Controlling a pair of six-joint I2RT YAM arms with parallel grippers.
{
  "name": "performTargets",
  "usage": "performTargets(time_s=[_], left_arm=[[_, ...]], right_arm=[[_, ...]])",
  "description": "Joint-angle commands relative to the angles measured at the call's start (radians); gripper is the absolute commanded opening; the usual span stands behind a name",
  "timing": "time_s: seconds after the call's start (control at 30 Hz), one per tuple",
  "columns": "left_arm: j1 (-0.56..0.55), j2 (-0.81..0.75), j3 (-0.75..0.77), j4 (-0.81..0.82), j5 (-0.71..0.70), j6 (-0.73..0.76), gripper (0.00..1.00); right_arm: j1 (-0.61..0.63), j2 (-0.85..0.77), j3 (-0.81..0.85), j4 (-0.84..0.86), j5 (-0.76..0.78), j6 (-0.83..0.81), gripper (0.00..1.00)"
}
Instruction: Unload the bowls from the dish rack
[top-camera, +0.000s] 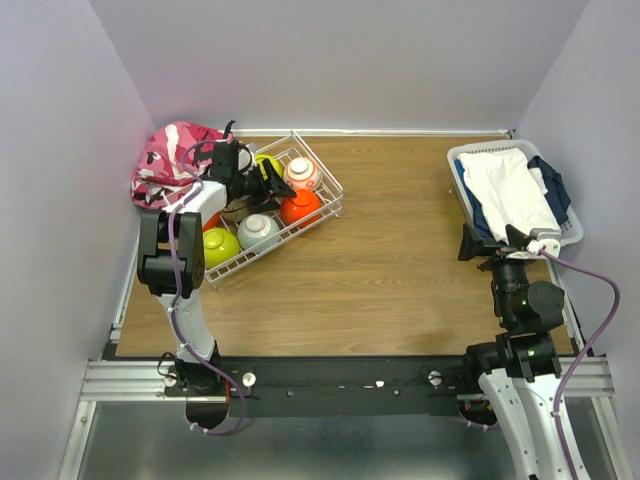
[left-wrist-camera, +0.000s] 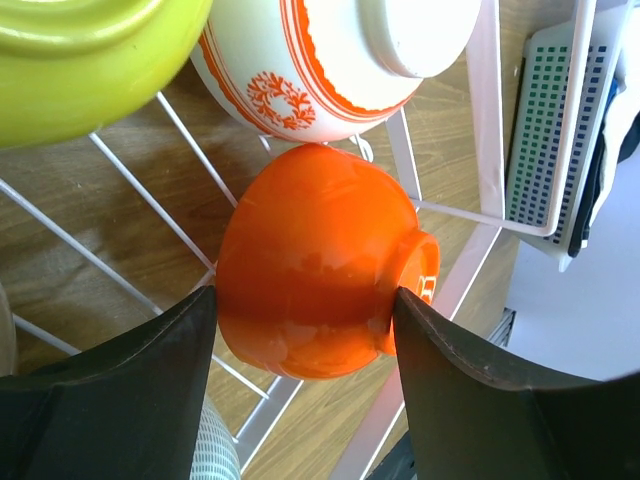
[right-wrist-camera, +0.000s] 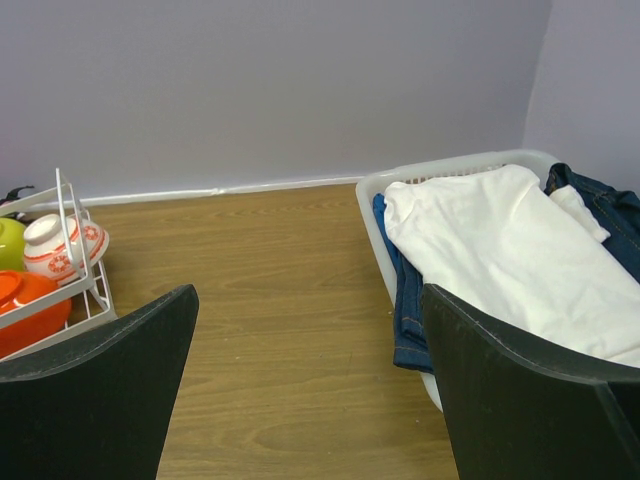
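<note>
- Surface: wood-grain table (top-camera: 400, 270), closed in by pale lavender walls (top-camera: 350, 60) at the back and on both sides.
- Left far corner: a pink patterned cloth (top-camera: 165, 160) lies bunched against the wall, just beside the dish rack (top-camera: 322, 170).
- Right far corner: a white laundry basket (top-camera: 470, 150) holds white and blue clothes and stands close to the right wall.
- Open room: the middle of the table between rack and basket is bare wood, right up to the back wall.
- Dish rack: set askew, one corner pointing toward the table's middle. Its wire sides flare outward.
- Rack contents seen: a green bowl (top-camera: 220, 246) and a teal bowl (top-camera: 259, 231) at the near end, and a patterned bowl (left-wrist-camera: 330, 60) – white with red – at the far end. A second green one sits beside the patterned bowl.
- Orange bowl (left-wrist-camera: 310, 270): inside the rack on the wire floor, tipped with its foot ring toward the rack's side wall, just below the patterned bowl in the wrist view.
- Left gripper (left-wrist-camera: 305, 300): reached into the rack and closed on the orange bowl, one finger against each flank. The bowl rests low among the wires.
- Right gripper (right-wrist-camera: 308, 300): fingers spread wide and holding nothing. It hangs over bare wood near the laundry basket – well apart from the rack.
</note>
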Motion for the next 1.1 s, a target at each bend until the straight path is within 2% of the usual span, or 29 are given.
performTargets(time_s=[0.0, 0.33, 0.4, 0.43, 0.63, 1.07], left_arm=[[-0.026, -0.056, 0.016, -0.12, 0.021, 0.02, 0.5], [-0.024, -0.159, 0.039, -0.195, -0.105, 0.11, 0.49], [-0.024, -0.177, 0.042, -0.202, -0.125, 0.125, 0.49], [-0.026, -0.183, 0.041, -0.203, -0.138, 0.141, 0.45], [-0.047, -0.246, 0.038, -0.209, -0.209, 0.202, 0.44], [-0.191, -0.412, 0.024, -0.231, -0.503, 0.397, 0.45]], right_arm=[[0.007, 0.004, 0.0, -0.015, -0.011, -0.014, 1.0], [0.007, 0.011, 0.006, -0.018, -0.023, -0.017, 1.0], [0.007, 0.016, 0.009, -0.017, -0.044, -0.017, 1.0], [0.007, 0.019, 0.011, -0.018, -0.055, -0.019, 1.0], [0.008, 0.04, 0.024, -0.018, -0.112, -0.016, 1.0], [0.005, 0.217, 0.178, -0.126, -0.135, 0.029, 1.0]])
